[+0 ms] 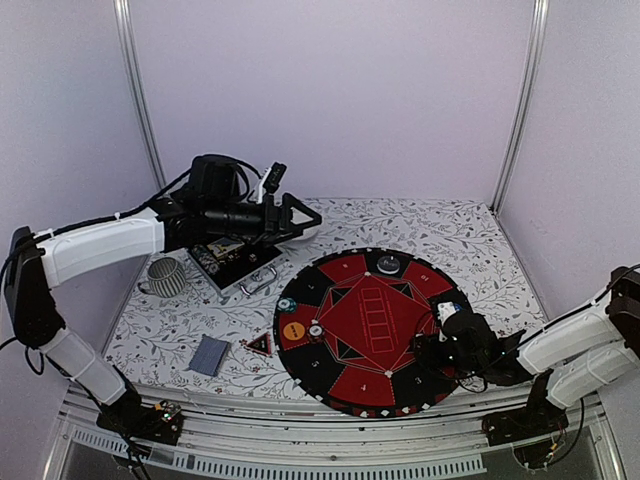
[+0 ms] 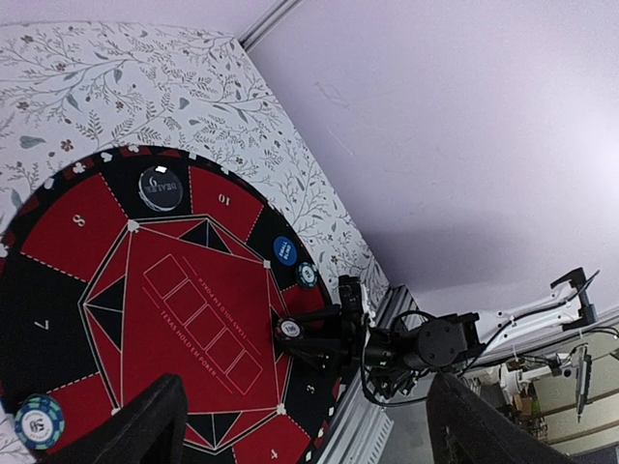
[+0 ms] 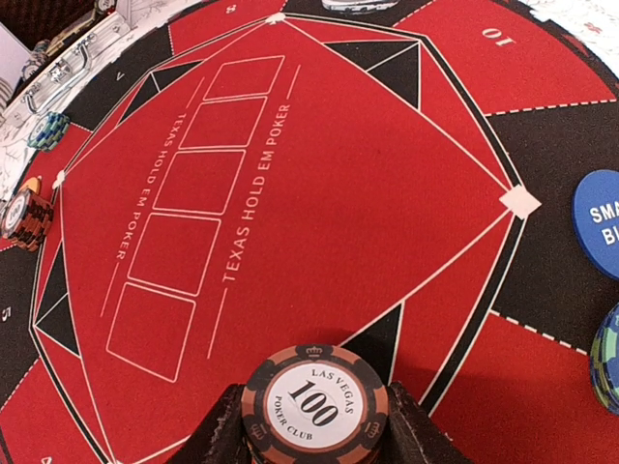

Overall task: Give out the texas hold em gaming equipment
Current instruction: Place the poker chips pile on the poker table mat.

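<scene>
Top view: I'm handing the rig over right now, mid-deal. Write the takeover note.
Left pincer: open, empty, raised over the case.
Right pincer: shut on a 100 chip, low over the mat's right side.
Done: orange button, blue button and a teal chip sit on the mat.
Left: place this chip; cards lie off the mat, undealt.

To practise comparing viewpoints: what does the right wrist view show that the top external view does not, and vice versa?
Only the right wrist: the 100 lettering on the brown chip clamped in the right gripper. Only the top external: the open left gripper, a mesh cup and a grey-blue card stack. Both: the red-and-black mat and the blue button disc.
</scene>
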Controlling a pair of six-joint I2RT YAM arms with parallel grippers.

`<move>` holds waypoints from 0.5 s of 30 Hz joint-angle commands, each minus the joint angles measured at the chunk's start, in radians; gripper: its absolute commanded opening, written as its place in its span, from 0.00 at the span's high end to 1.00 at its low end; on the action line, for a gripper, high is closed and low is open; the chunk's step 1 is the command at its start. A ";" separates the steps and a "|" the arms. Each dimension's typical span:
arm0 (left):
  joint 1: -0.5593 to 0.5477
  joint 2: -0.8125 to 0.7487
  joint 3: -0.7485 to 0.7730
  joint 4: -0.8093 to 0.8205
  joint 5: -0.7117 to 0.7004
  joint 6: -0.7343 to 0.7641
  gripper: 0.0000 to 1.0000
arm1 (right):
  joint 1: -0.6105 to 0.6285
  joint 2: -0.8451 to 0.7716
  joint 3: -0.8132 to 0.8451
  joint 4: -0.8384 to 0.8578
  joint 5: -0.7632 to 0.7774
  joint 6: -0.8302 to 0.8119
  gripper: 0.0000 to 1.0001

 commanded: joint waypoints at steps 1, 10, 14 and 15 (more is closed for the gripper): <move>0.036 -0.040 -0.005 -0.004 0.007 0.027 0.12 | 0.014 -0.037 -0.024 -0.086 -0.037 0.033 0.56; 0.069 -0.069 -0.013 -0.016 0.007 0.036 0.12 | 0.014 -0.093 -0.028 -0.122 -0.028 0.037 0.43; 0.077 -0.082 -0.020 -0.018 0.008 0.037 0.12 | 0.014 -0.159 -0.008 -0.173 -0.020 0.038 0.31; 0.080 -0.084 -0.021 -0.019 0.009 0.037 0.12 | 0.014 -0.170 0.008 -0.207 -0.010 0.036 0.28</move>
